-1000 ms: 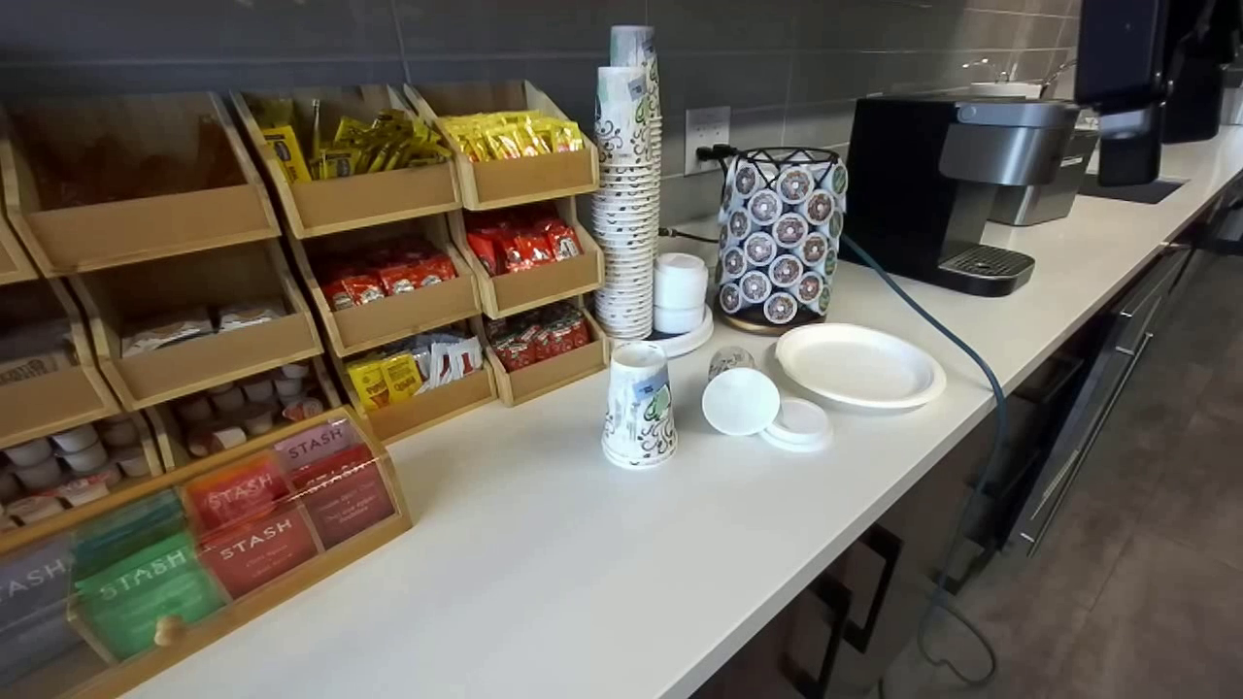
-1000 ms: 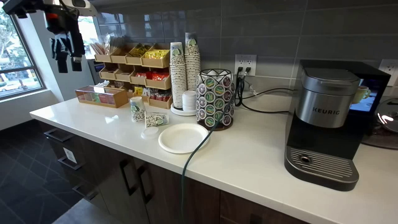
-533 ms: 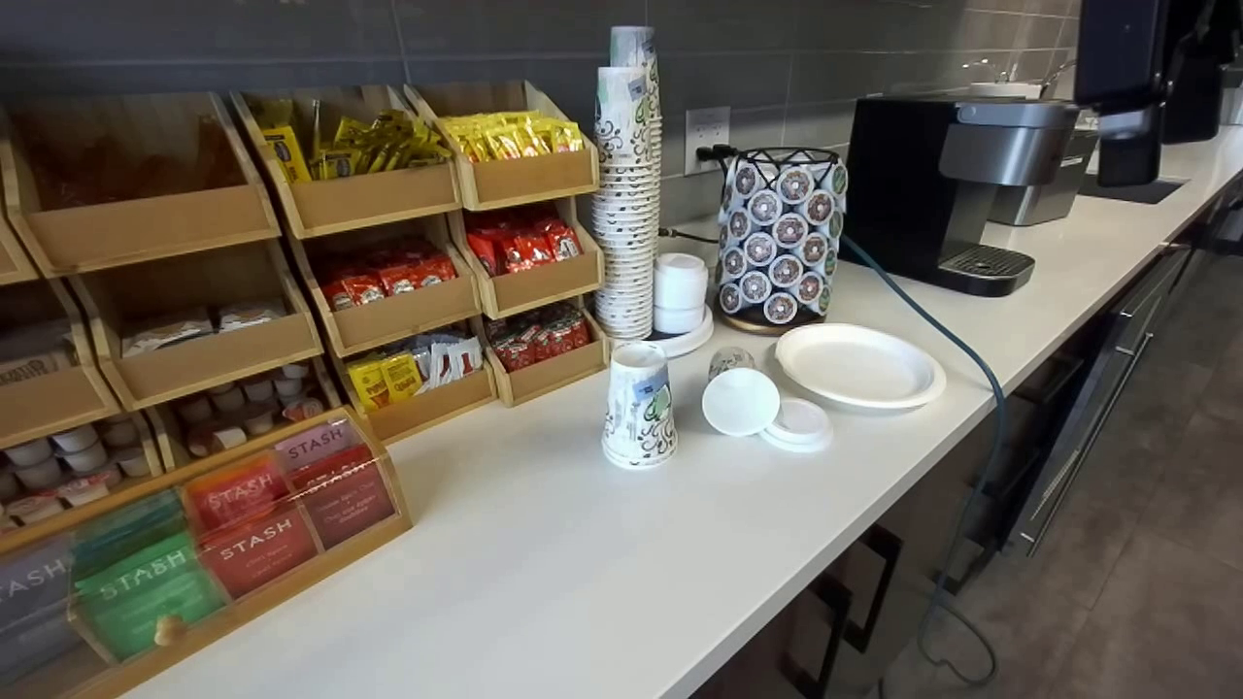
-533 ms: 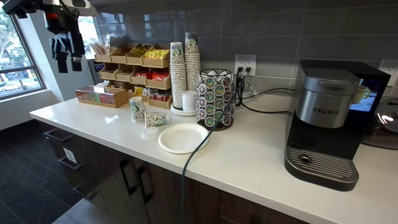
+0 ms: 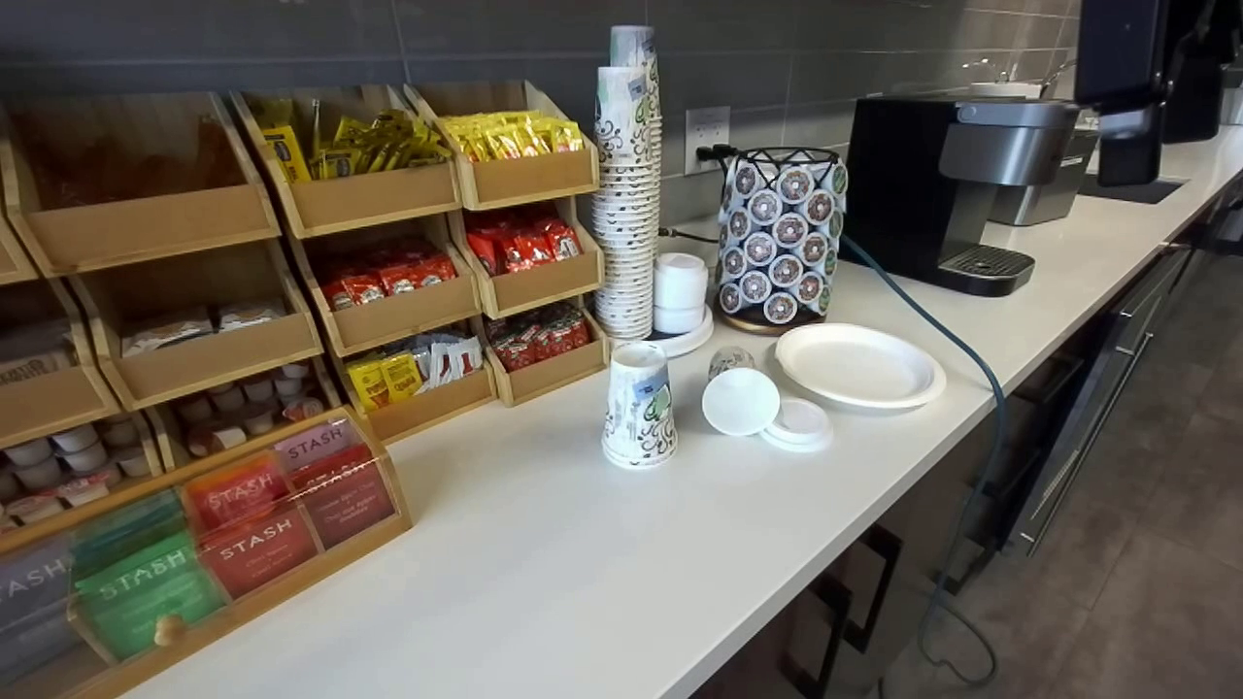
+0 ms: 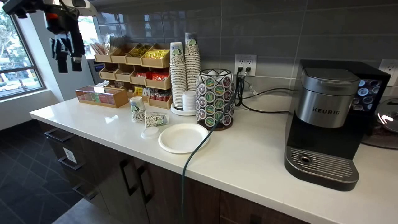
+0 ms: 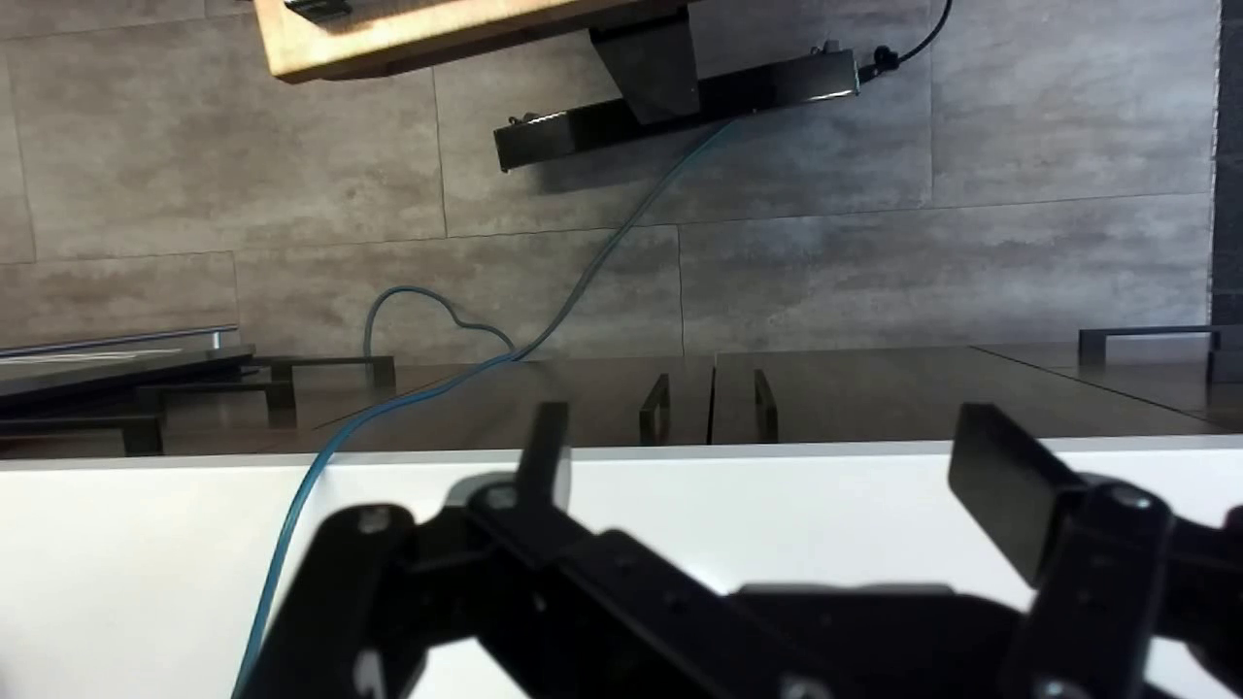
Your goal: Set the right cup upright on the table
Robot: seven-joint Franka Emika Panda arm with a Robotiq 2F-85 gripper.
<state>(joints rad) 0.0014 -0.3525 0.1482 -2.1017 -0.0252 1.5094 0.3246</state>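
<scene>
While in an exterior view the black gripper (image 6: pixel 69 64) hangs at ten o'clock, jaws apart, we see wooden racks (image 6: pixel 154 63) of packets (image 6: pixel 156 54), the printed paper right cup (image 6: pixel 157 119) sideways on the smooth white table (image 6: pixel 255 149) at nine, and a wire carousel (image 6: pixel 224 127) of pods (image 6: pixel 210 97).

Right cup (image 6: pixel 157 119): white paper, dark curly print with some green, white inside. On its side, resting on the worktop (image 5: pixel 544 563), set back from the front edge. Mouth (image 5: pixel 741 401) facing the camera in an exterior view, hiding most of the body; printed side (image 6: pixel 158 120) shows in an exterior view, wide end picture-left. Worktop: long, smooth, white, a bit glossy, plain straight edge; also in wrist view.
</scene>
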